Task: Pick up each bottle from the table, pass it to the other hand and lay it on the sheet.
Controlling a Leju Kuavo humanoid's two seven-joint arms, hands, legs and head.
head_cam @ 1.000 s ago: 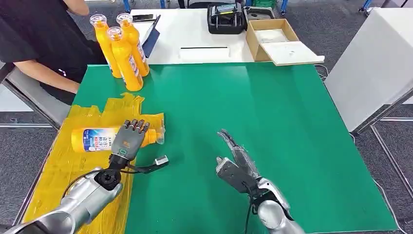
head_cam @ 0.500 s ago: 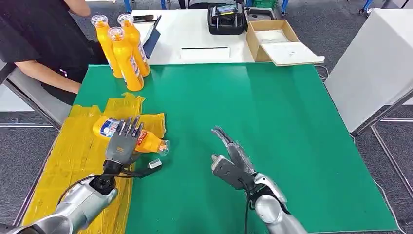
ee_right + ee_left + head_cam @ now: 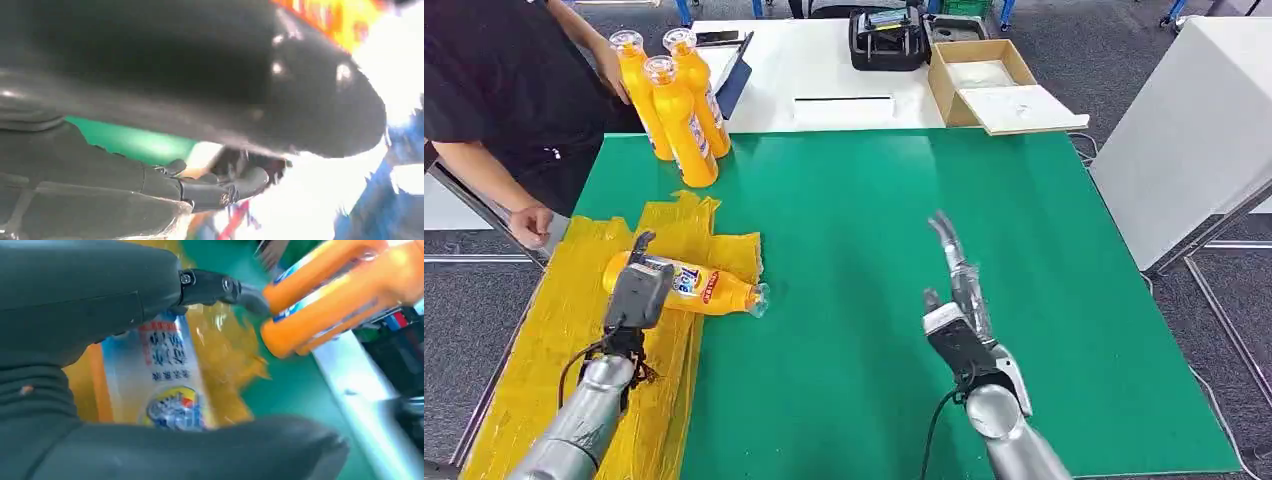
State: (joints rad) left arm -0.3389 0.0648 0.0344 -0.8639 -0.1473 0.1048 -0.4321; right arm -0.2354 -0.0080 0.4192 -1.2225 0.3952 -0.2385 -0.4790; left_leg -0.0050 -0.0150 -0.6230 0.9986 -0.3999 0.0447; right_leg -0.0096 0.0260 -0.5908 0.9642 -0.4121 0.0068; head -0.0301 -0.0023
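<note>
An orange bottle lies on its side on the yellow sheet, cap toward the green table; its blue and white label is close in the left wrist view. My left hand stands edge-on over the bottle's base end, fingers and thumb spread apart on either side of it, not closed on it. My right hand hovers over the green table, fingers stretched out and holding nothing. Three more orange bottles stand upright at the table's far left corner.
A person in black stands at the far left, one hand touching a standing bottle, the other hand by the sheet's edge. Behind the green table is a white table with a cardboard box and a black case.
My left hand rose a little over the bottle and moved to its base end. My right hand moved right and farther out. The person reached to the standing bottles.
</note>
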